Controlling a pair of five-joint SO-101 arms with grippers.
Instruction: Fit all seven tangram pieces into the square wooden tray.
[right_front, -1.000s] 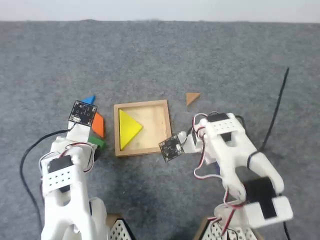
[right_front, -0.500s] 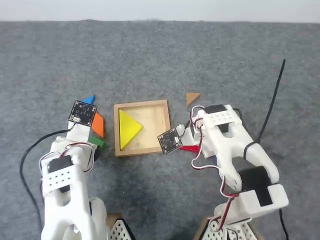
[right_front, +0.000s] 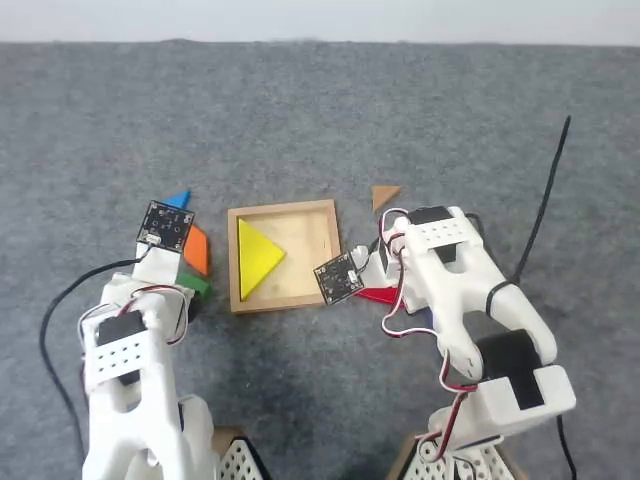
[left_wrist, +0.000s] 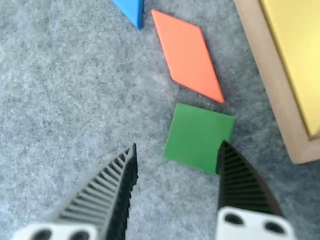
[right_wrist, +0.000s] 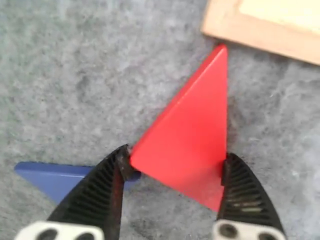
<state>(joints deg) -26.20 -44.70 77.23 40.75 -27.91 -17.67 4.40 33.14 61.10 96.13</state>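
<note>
So far only one of the seven pieces is home: the yellow triangle (right_front: 257, 257) lies flat inside the tray (right_front: 283, 208), against the wall nearest my left arm. The rest of the tray floor is bare wood. By my count that leaves six pieces out on the counter (right_front: 450, 120).

My right end effector (right_wrist: 177, 154) is clenched on the red triangle (right_wrist: 187, 135), one jaw at a corner and the other on the opposite edge. The piece's far tip points at the tray's outer corner and nearly touches it. I judge this to be the piece in hand, with the carry over the rim not yet made. The dark blue triangle (right_wrist: 55, 176) lies just beyond it, farther from the tray.

My left end effector (left_wrist: 175, 165) is released, jaws spread and holding nothing, above the green square (left_wrist: 199, 136), which sits just outside the tray wall. The orange parallelogram (left_wrist: 187, 55) lies beside the same wall, and the light blue triangle (left_wrist: 130, 10) sits past it, away from the tray. The brown triangle (right_front: 384, 196) rests alone off the tray's far corner on my right arm's side.

The red triangle is resting on the counter. Some things I cannot settle. The light blue triangle is cut off at the frame edge, one jaw covers part of the dark blue one, and from above my own wrists hide both end effectors.
</note>
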